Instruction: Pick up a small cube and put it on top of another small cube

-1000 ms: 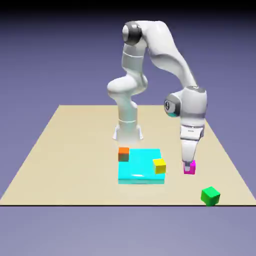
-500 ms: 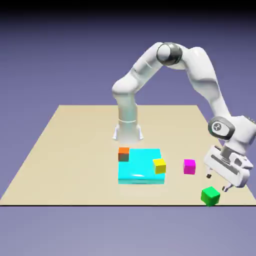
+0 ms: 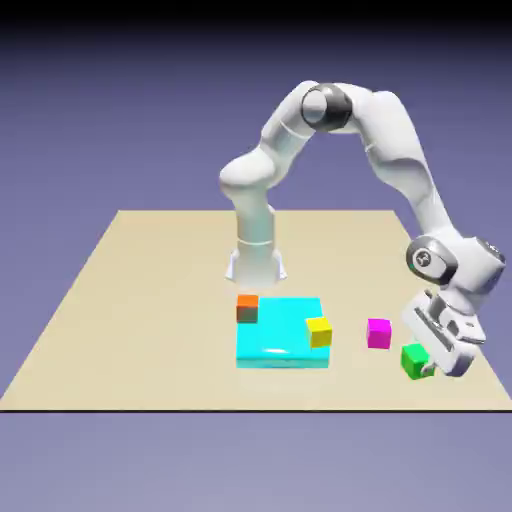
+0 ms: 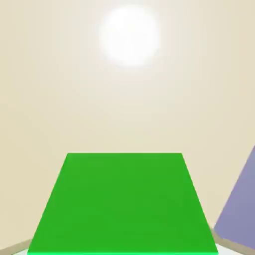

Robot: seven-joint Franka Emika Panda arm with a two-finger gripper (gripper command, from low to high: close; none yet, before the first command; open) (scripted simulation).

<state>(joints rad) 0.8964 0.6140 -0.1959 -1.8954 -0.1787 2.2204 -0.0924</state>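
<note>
The small green cube [image 3: 412, 358] is near the table's front right corner, and my gripper [image 3: 426, 367] is shut on it with the hand tilted. In the hand view the green cube [image 4: 123, 206] fills the lower middle between the jaws and covers most of the fingertips. The small magenta-pink cube [image 3: 378, 333] rests alone on the table, a short way toward the exterior view's left of the gripper and apart from it.
A flat cyan slab [image 3: 275, 345] lies at the table's middle. A yellow cube [image 3: 319, 330] sits at its right edge and an orange cube [image 3: 247, 308] at its back left corner. The table's front edge [image 3: 250, 408] runs close below the gripper.
The arm swung from the magenta-pink cube over to the green cube. The jaws closed on it, and the green cube now sits higher in the picture than before.
</note>
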